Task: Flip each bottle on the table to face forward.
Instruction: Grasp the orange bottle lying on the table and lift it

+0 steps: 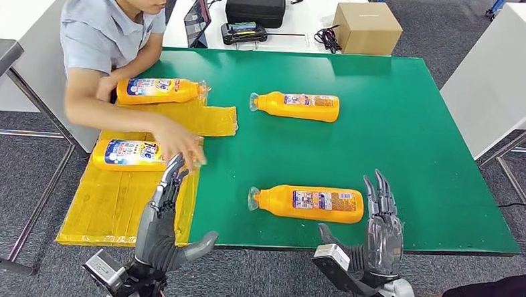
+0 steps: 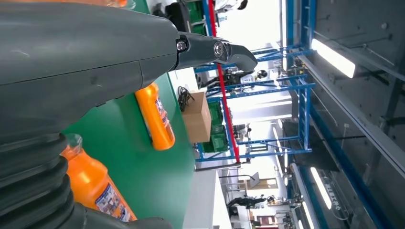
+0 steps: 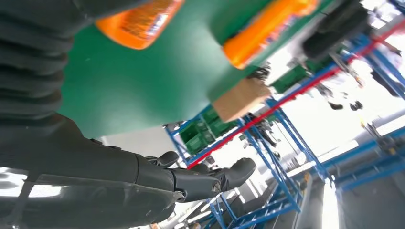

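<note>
Several orange bottles lie on their sides on the green table point(image 1: 395, 127). The near bottle point(image 1: 306, 203) shows its small-print label, as does the far middle bottle point(image 1: 296, 106). Two bottles with blue front labels lie at the left: one point(image 1: 157, 90) at the back, one point(image 1: 127, 153) on the yellow sheet point(image 1: 120, 202). My left hand point(image 1: 164, 214) hovers open at the table's near edge, fingers stretched forward beside the sheet. My right hand point(image 1: 379, 224) is open too, just right of the near bottle's base. In the left wrist view the near bottle point(image 2: 98, 188) and far bottle point(image 2: 155, 117) show.
A person sits at the table's far left, one hand point(image 1: 179, 145) reaching over the bottle on the yellow sheet, close to my left fingertips. Behind the table stand a cardboard box point(image 1: 367, 28), a black bag point(image 1: 256, 5) and a tablet point(image 1: 197, 18).
</note>
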`<action>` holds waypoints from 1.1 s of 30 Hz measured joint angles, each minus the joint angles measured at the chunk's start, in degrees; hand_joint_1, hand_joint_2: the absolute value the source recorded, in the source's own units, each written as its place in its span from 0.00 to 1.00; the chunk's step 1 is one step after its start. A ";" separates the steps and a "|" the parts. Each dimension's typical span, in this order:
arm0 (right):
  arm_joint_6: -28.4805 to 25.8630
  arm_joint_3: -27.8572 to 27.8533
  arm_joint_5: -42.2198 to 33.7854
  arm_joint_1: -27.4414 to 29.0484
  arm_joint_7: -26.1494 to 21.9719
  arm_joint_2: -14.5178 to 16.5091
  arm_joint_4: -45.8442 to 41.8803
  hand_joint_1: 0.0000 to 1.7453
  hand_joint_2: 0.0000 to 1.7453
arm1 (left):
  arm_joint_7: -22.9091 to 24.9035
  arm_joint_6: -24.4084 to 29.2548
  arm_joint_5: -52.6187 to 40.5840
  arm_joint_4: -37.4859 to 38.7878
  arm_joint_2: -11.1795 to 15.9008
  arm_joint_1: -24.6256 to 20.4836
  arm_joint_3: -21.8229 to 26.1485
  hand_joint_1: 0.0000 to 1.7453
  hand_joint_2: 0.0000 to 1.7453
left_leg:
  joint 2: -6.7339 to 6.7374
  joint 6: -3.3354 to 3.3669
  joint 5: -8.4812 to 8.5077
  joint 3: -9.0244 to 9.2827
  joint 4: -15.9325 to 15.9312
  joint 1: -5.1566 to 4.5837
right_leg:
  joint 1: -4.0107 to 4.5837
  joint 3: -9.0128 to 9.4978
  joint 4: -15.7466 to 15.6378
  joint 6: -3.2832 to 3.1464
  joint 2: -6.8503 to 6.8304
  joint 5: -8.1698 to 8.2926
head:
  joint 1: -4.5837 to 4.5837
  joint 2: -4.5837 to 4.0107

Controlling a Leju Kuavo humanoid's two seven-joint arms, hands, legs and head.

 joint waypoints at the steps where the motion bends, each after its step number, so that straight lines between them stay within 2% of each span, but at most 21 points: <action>1: 0.58 0.01 1.29 -0.51 1.06 -0.70 0.79 0.00 1.00 | 0.51 0.20 0.31 0.05 -0.16 -0.10 -0.15 0.00 1.00 | 0.00 0.00 0.00 0.00 0.00 0.00 | 0.00 0.00 0.00 0.00 0.00 0.00 | -0.01 0.00; 7: 4.30 0.29 7.27 -4.94 4.28 -4.34 7.31 0.00 1.00 | 3.51 0.59 3.87 0.91 -0.90 -1.18 -1.21 0.00 1.00 | 0.00 0.02 0.03 0.03 0.01 0.00 | 0.00 0.03 0.00 0.01 0.00 0.02 | -0.01 0.00; 12: 5.52 1.43 9.03 -7.94 5.53 -5.92 11.72 0.00 1.00 | 4.99 0.53 5.73 1.96 -1.36 -2.02 -1.38 0.00 1.00 | -0.01 0.01 0.03 0.03 0.01 0.01 | 0.01 0.03 0.01 0.01 0.00 0.02 | -0.01 0.00; 21: 7.09 3.15 9.97 -11.69 7.87 -6.98 17.82 0.00 1.00 | 7.97 0.75 8.29 4.28 -1.94 -2.82 -1.62 0.00 1.00 | -0.01 0.01 0.02 0.01 0.01 0.01 | 0.01 0.02 0.00 0.01 0.00 0.01 | 0.00 0.00; 33: 8.95 7.31 6.61 -16.08 6.89 -6.66 24.88 0.00 1.00 | 9.15 2.02 7.23 6.40 -1.93 -3.88 -3.04 0.00 1.00 | -0.01 0.01 0.03 0.00 0.01 0.01 | 0.01 0.01 0.01 0.01 0.00 0.02 | -0.01 0.00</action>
